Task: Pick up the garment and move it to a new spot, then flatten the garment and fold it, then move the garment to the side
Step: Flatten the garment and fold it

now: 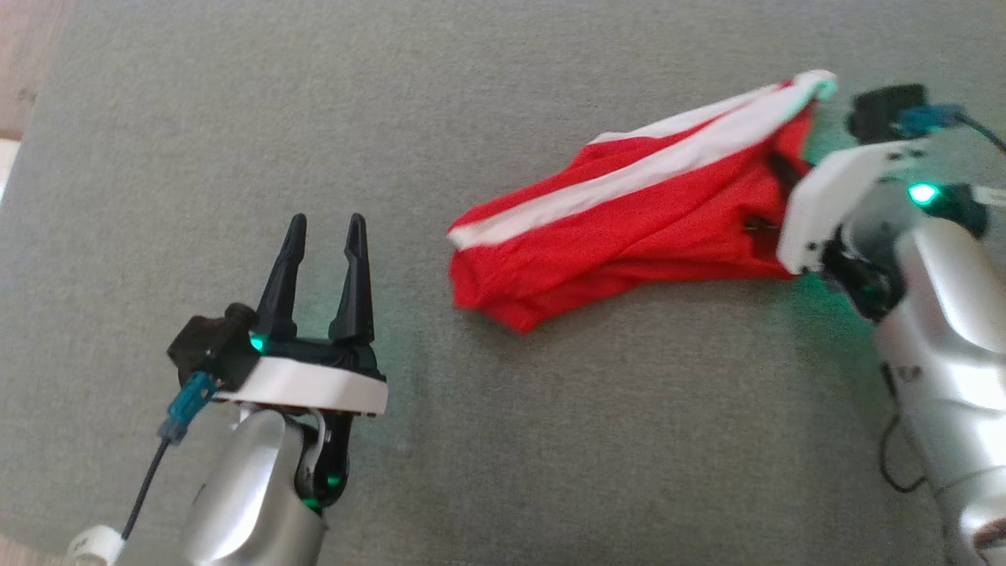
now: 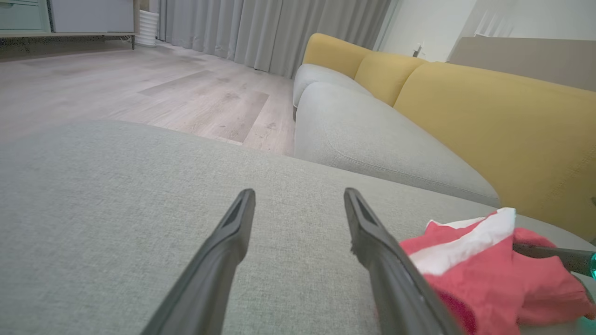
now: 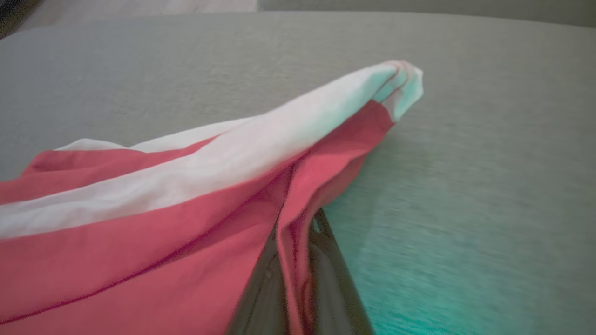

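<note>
Garment [image 1: 629, 236], red with white banding, bunched on grey cushion [image 1: 236, 118]; right jaws clamp it, left jaws wide.

The garment [image 1: 629, 236] is thin, smooth cloth, matt. The cushion [image 1: 550, 440] under it is coarse woven fabric. The left end effector [image 1: 327, 222] looks matt black plastic, its forearm [image 1: 244, 487] glossy silver metal.

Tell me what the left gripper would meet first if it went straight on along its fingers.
Nothing nearby, it seems: the left gripper points over bare grey cushion, and the red garment lies off to its right.
</note>
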{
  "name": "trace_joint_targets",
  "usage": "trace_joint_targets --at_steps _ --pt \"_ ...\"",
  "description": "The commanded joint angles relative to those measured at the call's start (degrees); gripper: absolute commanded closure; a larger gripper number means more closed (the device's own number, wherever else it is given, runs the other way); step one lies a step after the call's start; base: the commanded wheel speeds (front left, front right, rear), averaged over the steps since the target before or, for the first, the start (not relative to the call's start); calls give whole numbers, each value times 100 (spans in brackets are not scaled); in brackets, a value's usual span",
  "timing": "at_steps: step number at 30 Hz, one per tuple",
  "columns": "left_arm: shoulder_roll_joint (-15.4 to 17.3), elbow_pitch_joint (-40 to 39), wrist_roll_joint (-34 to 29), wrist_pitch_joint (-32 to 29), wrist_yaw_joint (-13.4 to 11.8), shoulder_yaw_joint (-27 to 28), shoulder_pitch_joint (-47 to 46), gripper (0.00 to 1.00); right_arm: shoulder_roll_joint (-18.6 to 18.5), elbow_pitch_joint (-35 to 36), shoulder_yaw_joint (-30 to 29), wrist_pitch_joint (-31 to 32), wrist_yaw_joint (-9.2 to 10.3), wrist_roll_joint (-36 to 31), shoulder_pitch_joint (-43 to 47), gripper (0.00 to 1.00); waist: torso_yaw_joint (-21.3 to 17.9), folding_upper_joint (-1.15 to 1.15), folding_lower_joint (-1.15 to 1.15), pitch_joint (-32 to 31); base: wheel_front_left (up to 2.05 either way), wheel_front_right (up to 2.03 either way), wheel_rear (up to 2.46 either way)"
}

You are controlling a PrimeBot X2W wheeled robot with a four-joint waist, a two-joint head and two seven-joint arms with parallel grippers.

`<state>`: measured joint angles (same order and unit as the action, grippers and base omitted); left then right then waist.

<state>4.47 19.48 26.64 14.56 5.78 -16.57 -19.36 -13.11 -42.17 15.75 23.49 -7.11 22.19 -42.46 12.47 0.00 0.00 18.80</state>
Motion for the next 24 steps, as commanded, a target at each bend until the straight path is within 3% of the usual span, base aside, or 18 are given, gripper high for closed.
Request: trace_joint_targets --at_steps 1,7,15,19,24 --pt "76 -130 -76 43 39 244 37 0 -148 216 -244 -159 -37 -135 145 100 -161 0 0 -136 0 0 0" --pt "114 -105 -131 43 74 330 140 0 -331 539 -1032 -272 -37 -614 486 100 -414 0 0 -300 0 0 0" --pt "154 -35 -189 43 110 345 209 0 -314 1574 -2049 -113 -37 -1550 1231 100 -709 0 0 -498 0 0 0" --pt "147 23 -184 43 122 319 224 0 -124 2196 -2011 58 -37 -1822 1441 100 -751 0 0 -603 0 0 0" --pt "149 68 -161 43 138 263 232 0 154 2822 -1216 537 -37 -1856 1457 100 -692 0 0 -670 0 0 0"
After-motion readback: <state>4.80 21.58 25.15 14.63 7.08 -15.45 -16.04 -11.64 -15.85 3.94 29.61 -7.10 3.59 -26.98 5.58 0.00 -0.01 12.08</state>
